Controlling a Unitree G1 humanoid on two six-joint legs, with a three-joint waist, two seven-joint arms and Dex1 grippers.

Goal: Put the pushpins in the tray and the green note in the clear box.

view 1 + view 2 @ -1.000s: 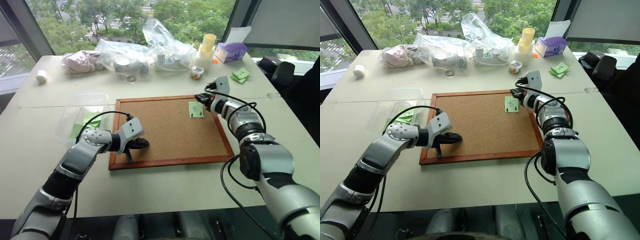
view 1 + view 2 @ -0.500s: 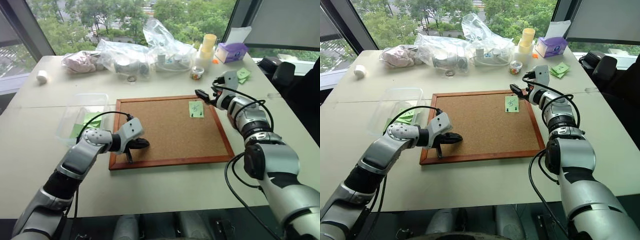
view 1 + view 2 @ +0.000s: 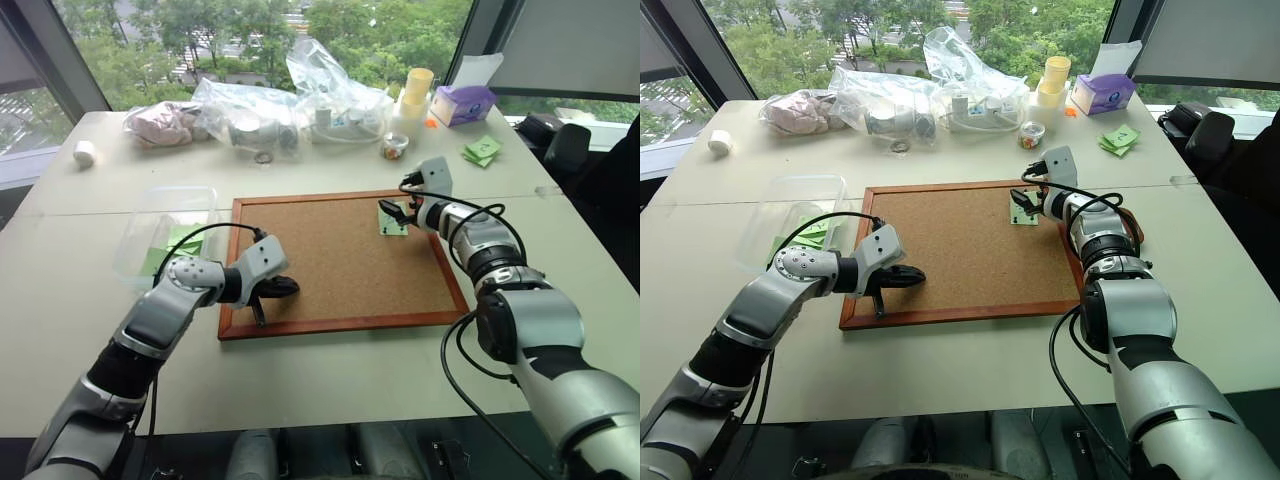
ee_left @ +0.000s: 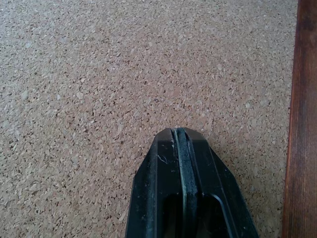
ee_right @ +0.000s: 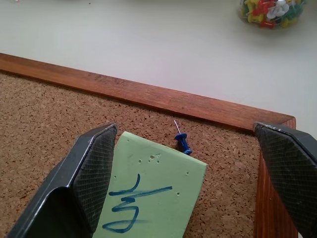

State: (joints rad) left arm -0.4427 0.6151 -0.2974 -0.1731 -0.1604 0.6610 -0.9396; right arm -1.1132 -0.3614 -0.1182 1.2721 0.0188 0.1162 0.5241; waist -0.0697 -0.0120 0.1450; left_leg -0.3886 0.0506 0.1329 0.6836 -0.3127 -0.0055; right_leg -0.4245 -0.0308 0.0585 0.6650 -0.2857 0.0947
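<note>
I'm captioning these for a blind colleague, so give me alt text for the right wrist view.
The right tool is wide open over the corner of a cork board, its fingers on either side of a green note with a blue scribble. A blue pushpin lies loose on the cork by the note's edge. Beyond the wooden frame, a small container of coloured pins sits on the white table.

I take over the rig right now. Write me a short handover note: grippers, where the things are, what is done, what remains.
Left gripper: shut, empty, resting on the cork board near its front left corner.
Right gripper: open wide, empty, hovering over the green note.
Green note: lies on the cork board near its far right corner; holes show in it.
Blue pushpin: lies loose on the cork beside the note's edge.
Clear box: left of the board, with green paper inside.
Done: one pin is out of the note, two are still in.
Left: pushpins to the tray, note to the clear box.
</note>
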